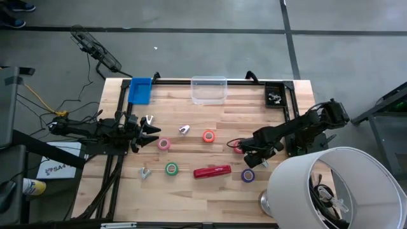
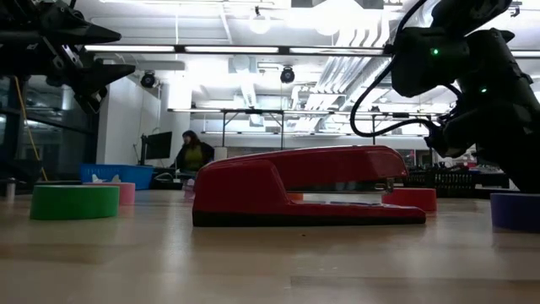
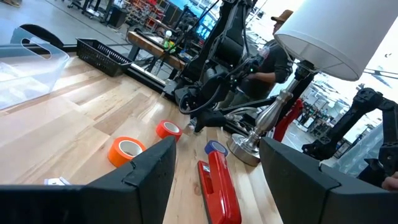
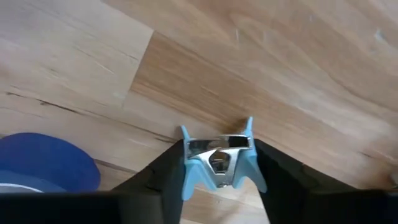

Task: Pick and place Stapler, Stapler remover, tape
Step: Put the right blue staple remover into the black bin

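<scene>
While my left gripper [image 1: 154,133] waits open, my right gripper [image 4: 217,163] clamps a blue staple remover [image 4: 216,160] above the table [image 4: 261,68].

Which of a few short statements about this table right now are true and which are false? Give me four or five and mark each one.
1. The long red stapler lies flat on the wooden table, with no gripper on it. True.
2. The right gripper has its fingers around a small staple remover with light blue grips. True.
3. The left gripper holds the green tape roll. False: its fingers stand open and empty, and the green roll lies on the table.
4. The clear plastic container is full of tape rolls. False: nothing shows in it.
5. A purple-blue tape roll lies close to the stapler's end. True.
</scene>
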Controlling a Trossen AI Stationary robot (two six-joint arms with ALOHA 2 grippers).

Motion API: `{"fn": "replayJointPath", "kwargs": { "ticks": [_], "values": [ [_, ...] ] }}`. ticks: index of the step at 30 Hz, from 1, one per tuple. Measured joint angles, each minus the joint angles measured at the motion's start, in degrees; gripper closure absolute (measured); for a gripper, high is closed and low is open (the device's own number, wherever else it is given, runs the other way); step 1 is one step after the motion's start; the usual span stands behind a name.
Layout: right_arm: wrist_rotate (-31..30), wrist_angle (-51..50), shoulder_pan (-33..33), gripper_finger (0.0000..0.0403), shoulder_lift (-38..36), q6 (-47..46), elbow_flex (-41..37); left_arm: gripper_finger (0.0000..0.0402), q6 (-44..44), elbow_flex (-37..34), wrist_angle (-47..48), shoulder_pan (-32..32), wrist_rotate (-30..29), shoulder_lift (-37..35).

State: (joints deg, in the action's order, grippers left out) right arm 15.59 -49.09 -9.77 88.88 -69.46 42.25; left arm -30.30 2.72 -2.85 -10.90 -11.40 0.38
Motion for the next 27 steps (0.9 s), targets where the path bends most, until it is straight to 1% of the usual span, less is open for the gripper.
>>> {"fn": "replayJointPath", "kwargs": {
  "ticks": [4, 7, 15, 21, 27],
  "values": [
    [-0.04, 0.03, 0.41, 0.0282, -0.02, 1.07, 0.03, 0.0173, 0.02, 0.01, 0.01, 0.00, 0.00, 0.01],
    [0.00, 0.09, 0.79, 0.0299, -0.04, 1.47, 0.03, 0.0173, 0.01, 0.02, 0.00, 0.00, 0.00, 0.00],
    [-0.98, 1.65, 0.87, 0.0292, -1.44, 0.16, 0.05, 0.0173, 0.01, 0.00, 0.00, 0.00, 0.00, 0.02],
    [-3.94, 2.02, 2.66, 0.0301, -5.90, -2.75, 0.05, 0.0173, 0.02, 0.01, 0.00, 0.00, 0.00, 0.02],
    [-8.11, 3.66, 6.19, 0.0294, -10.79, -4.15, 0.05, 0.0173, 0.02, 0.00, 0.00, 0.00, 0.00, 0.00]
  ]
}}
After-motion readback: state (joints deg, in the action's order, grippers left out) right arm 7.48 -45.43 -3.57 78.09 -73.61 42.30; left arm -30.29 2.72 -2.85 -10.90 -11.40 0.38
